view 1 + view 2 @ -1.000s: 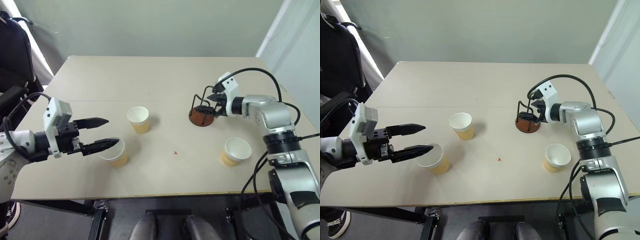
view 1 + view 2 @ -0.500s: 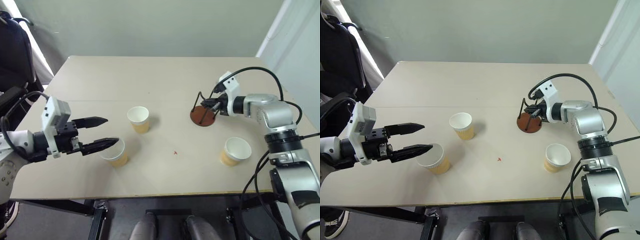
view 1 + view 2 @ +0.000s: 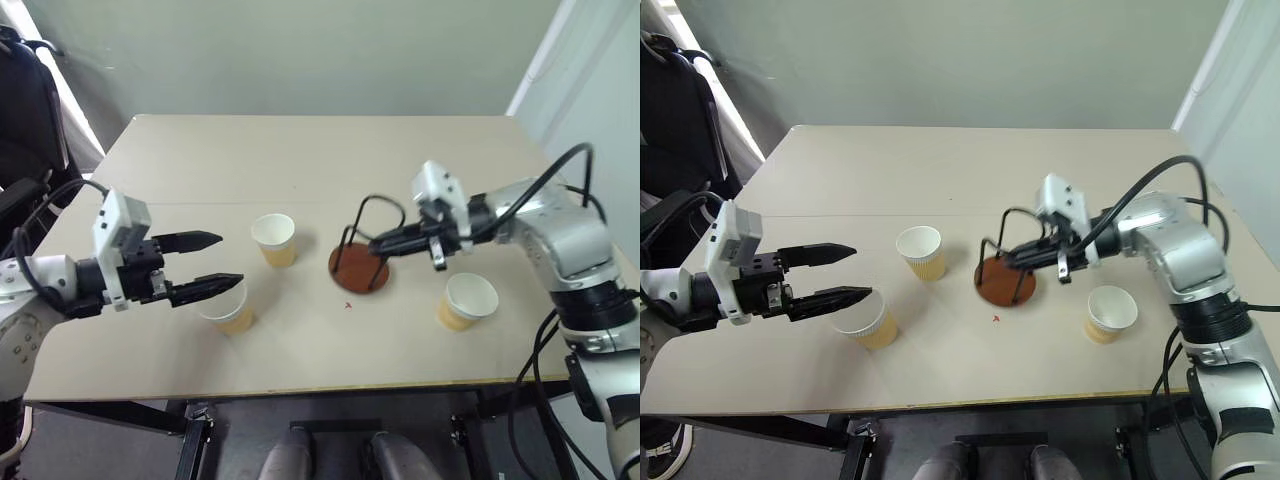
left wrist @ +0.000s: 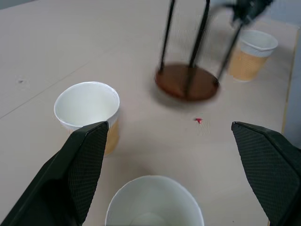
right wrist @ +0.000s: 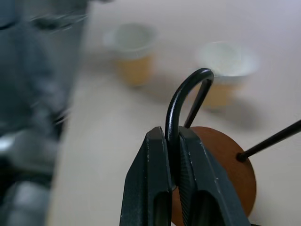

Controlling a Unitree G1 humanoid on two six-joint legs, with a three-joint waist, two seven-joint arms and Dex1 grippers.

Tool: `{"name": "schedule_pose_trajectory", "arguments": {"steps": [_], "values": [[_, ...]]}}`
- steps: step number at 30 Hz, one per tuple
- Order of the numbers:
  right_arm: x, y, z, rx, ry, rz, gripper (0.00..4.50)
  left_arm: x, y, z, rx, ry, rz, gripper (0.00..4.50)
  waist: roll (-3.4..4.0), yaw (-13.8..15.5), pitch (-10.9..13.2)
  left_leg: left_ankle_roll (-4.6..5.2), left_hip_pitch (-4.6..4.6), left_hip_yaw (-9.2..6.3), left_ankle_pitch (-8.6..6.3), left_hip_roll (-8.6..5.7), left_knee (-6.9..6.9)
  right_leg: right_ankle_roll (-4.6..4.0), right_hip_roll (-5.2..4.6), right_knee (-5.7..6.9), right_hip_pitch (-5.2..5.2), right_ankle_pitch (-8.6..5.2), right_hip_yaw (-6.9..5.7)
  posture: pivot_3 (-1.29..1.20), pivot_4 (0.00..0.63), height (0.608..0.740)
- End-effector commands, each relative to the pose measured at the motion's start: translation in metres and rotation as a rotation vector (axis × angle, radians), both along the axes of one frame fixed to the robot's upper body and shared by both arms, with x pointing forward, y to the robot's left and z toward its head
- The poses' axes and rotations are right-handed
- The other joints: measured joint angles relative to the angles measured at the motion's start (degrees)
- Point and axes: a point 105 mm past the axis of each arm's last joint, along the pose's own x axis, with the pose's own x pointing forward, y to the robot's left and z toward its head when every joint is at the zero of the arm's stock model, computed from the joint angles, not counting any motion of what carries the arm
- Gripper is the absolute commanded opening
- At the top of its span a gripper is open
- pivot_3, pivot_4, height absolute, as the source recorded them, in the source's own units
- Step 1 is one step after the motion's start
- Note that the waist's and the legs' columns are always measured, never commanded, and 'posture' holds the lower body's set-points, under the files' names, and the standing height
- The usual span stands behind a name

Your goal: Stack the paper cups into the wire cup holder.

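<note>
right claw (image 5: pixel 172 155) pinching a wire loop of the wire cup holder (image 3: pixel 360 268) mid-worktop (image 3: pixel 300 150), left claw (image 3: pixel 220 262) wide open over the near-left paper cup (image 3: pixel 228 308), two more cups (image 3: pixel 275 238) (image 3: pixel 468 301) sitting apart

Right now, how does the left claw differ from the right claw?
The left claw is open and holds nothing, while the right claw is shut on a wire loop of the wire cup holder. The left claw hovers over the nearest paper cup; the right claw is at the holder, near the table's middle. Both have two black fingers.
</note>
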Motion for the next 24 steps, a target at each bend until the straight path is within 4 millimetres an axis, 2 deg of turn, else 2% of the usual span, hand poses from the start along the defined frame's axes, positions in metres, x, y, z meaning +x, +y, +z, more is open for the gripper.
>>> {"name": "schedule_pose_trajectory", "arguments": {"steps": [1, 14, 24], "values": [[-0.010, 0.012, 0.007, -0.041, -0.059, 0.100, 0.03, 0.000, -0.005, 0.007, -0.002, -0.044, -0.021, 4.50, 0.00, 0.0, 0.0, 0.00, -0.01, 0.00, 0.00, 0.00, 0.00, 0.00, 0.00, 0.00, -0.02, 0.00, 0.00, 0.00, 0.150, 0.740], [-0.020, 0.014, -0.014, -0.097, -0.021, 0.191, 0.03, -0.009, -0.001, 0.003, 0.002, -0.038, 0.015, 4.50, -0.03, 0.0, 0.0, 0.00, -0.07, 0.01, -0.01, 0.04, -0.02, -0.06, 0.04, 0.01, -0.07, -0.02, 0.00, 0.00, 0.150, 0.740], [-0.018, 0.015, -0.028, -0.158, -0.079, 0.233, 0.03, -0.009, 0.000, 0.002, 0.010, -0.036, 0.028, 4.50, -0.03, 0.0, 0.0, 0.00, -0.07, 0.02, -0.02, 0.05, -0.01, -0.10, 0.04, 0.01, -0.08, -0.01, 0.00, 0.00, 0.150, 0.740]]}}
